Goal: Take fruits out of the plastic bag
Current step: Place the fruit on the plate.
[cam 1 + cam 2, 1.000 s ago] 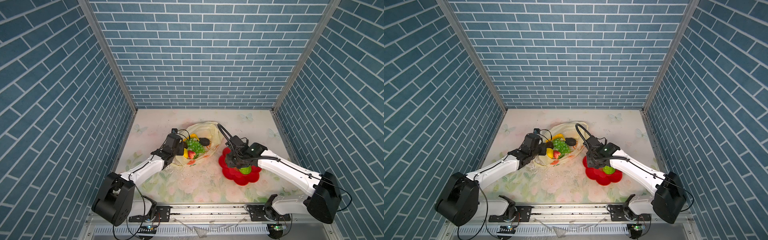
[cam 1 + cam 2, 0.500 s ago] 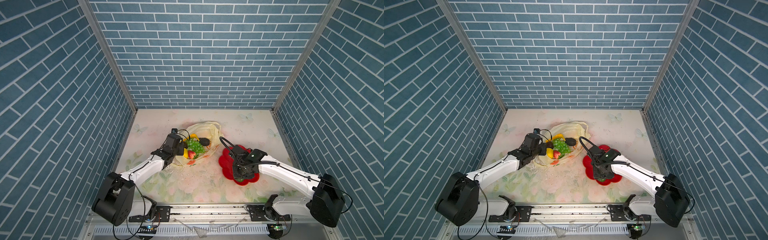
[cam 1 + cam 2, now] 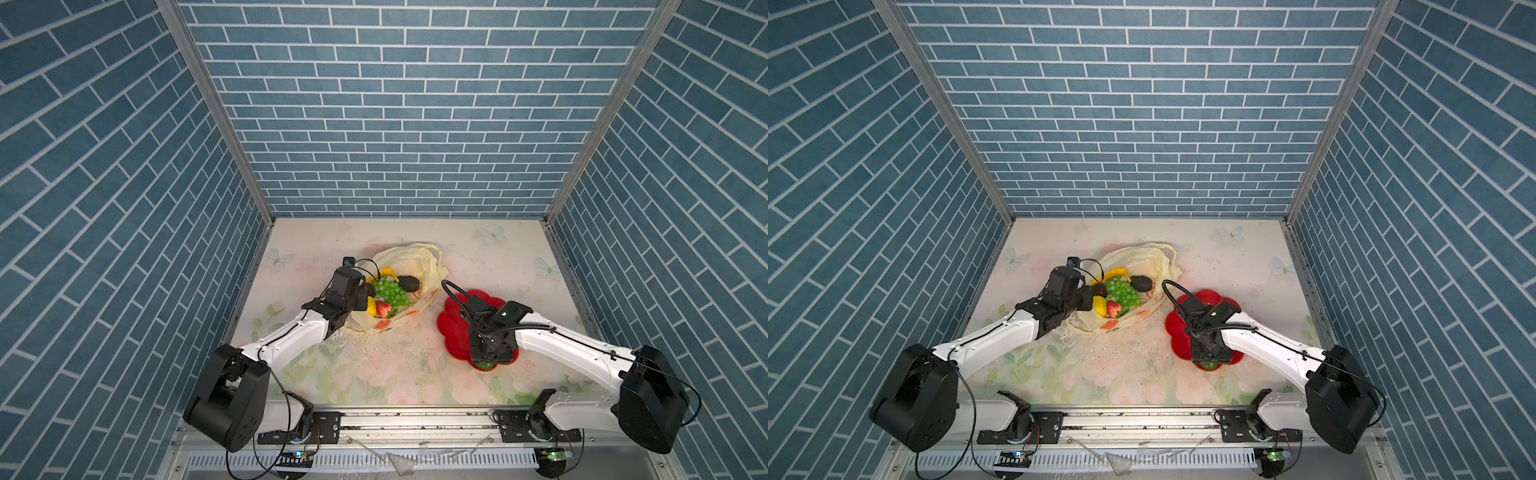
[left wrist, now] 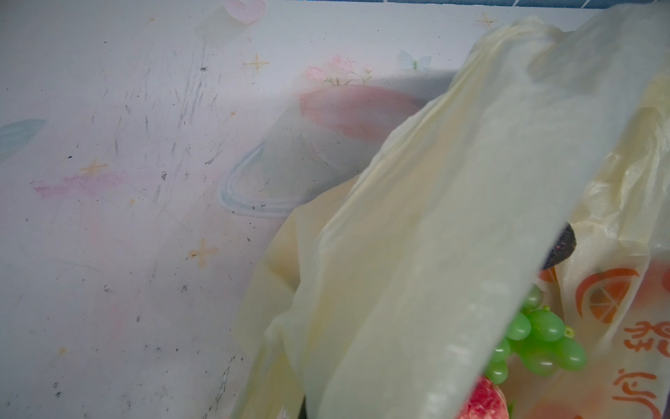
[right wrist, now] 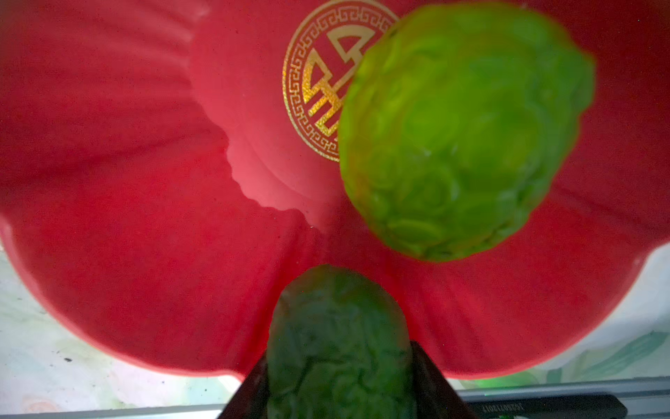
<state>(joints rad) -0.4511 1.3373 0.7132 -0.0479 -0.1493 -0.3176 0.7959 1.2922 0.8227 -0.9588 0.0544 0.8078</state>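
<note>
Right wrist view: we are grasping a bumpy green citrus [image 5: 340,344] in our right jaws over the rim of the red plate [image 5: 127,217], near a second citrus [image 5: 467,130] lying on it. We are clenching our left jaws on the plastic bag [image 3: 419,257] beside the plate; grapes [image 3: 390,291], banana [image 3: 386,272], strawberry [image 3: 383,308], lemon [image 3: 371,306] and avocado [image 3: 409,284] are waiting inside.

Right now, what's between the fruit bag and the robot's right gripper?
The red plate: its bare petals lie between the plastic bag and the right gripper, shown in both top views.
</note>
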